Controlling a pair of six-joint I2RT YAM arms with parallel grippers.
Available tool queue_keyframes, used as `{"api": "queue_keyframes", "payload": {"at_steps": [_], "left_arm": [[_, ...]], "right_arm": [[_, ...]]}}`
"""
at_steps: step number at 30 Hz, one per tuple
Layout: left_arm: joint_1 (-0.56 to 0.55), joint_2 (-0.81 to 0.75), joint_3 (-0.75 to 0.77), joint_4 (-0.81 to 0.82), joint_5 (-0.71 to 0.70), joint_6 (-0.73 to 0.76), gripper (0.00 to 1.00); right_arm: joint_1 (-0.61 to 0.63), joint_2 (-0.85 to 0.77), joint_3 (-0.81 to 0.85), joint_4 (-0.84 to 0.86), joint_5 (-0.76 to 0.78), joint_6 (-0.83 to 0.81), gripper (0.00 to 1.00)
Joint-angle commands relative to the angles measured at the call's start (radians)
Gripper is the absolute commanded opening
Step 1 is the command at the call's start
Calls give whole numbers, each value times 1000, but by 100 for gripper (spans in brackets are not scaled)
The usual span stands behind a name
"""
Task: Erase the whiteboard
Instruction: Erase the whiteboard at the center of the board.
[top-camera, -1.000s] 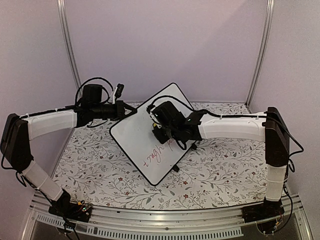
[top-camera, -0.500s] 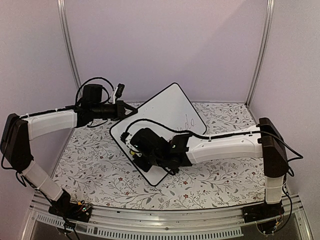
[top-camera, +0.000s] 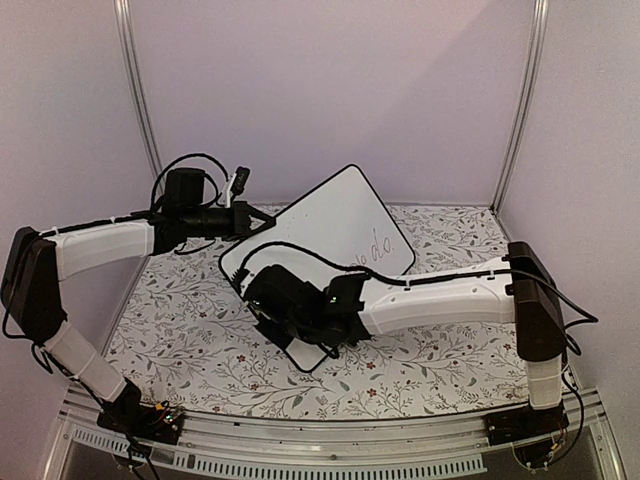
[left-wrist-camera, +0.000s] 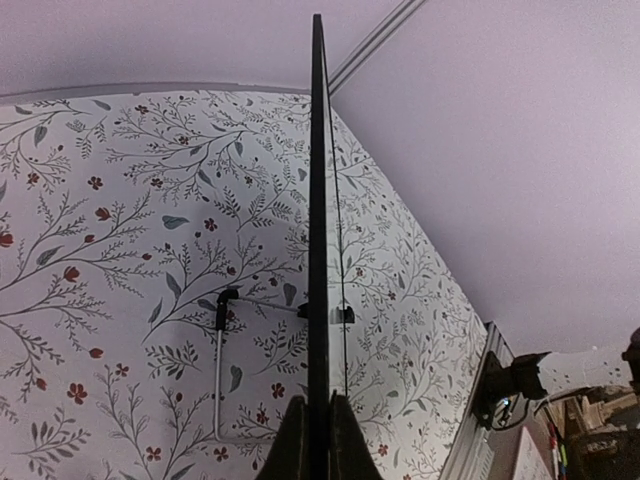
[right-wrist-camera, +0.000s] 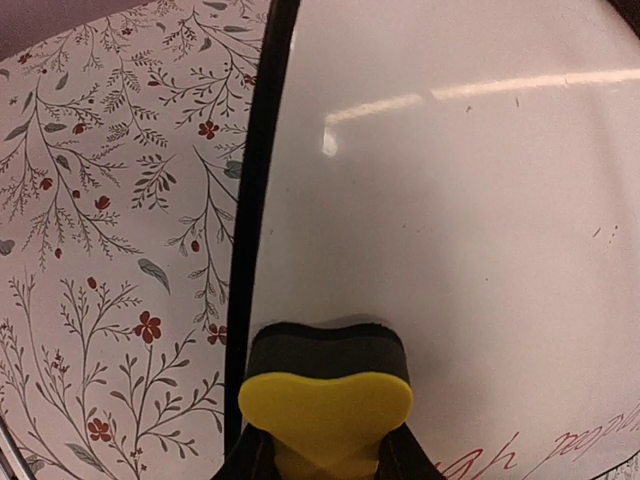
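The whiteboard (top-camera: 335, 222) stands tilted on the floral table, one corner pointing down toward me. My left gripper (top-camera: 258, 226) is shut on its left edge; the left wrist view shows the whiteboard (left-wrist-camera: 318, 200) edge-on, pinched by that gripper (left-wrist-camera: 318, 442). My right gripper (top-camera: 272, 305) hangs over the board's lower left part, shut on a yellow eraser (right-wrist-camera: 325, 385) with a dark felt face. The felt presses on the whiteboard (right-wrist-camera: 450, 200) just inside its black frame. Red handwriting (right-wrist-camera: 565, 445) runs along the lower right of the right wrist view. Dark writing (top-camera: 378, 243) shows right of the arm.
A bent wire stand (left-wrist-camera: 218, 370) sticks out behind the board onto the floral tablecloth (top-camera: 440, 340). Purple walls close the back and both sides. An aluminium rail (top-camera: 330, 432) runs along the near edge between the arm bases.
My right arm swept the eraser from the board's middle down and left to its lower left edge. That uncovered dark writing on the right. The left arm and the board stayed put.
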Motion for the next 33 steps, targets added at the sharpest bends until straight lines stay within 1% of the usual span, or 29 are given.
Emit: {"api": "queue_keyframes", "payload": {"at_steps": [1,4,6,9,13,18,27,33], "left_arm": [[-13,-32,5,47,32,13,0],[-13,-28,5,47,33,13,0],[-13,-27,5,47,34,13,0],[-13,-26,7,46,33,15,0],[-13,-23,7,45,31,15,0],[-12,-20,7,45,32,15,0],[-13,-20,7,45,32,15,0],[-13,-24,7,45,34,15,0]], "right_arm": [[-61,-9,11,-36,101,18,0],[-93,-39,9,-30,105,13,0],[-96,-65,-14,21,83,-12,0],[-93,-121,-65,118,0,-66,0],[-72,-158,-113,219,-35,-88,0],[-32,-145,-170,317,-39,-94,0],[-21,-109,-221,359,-49,-40,0],[-21,-100,-254,369,-69,-33,0]]}}
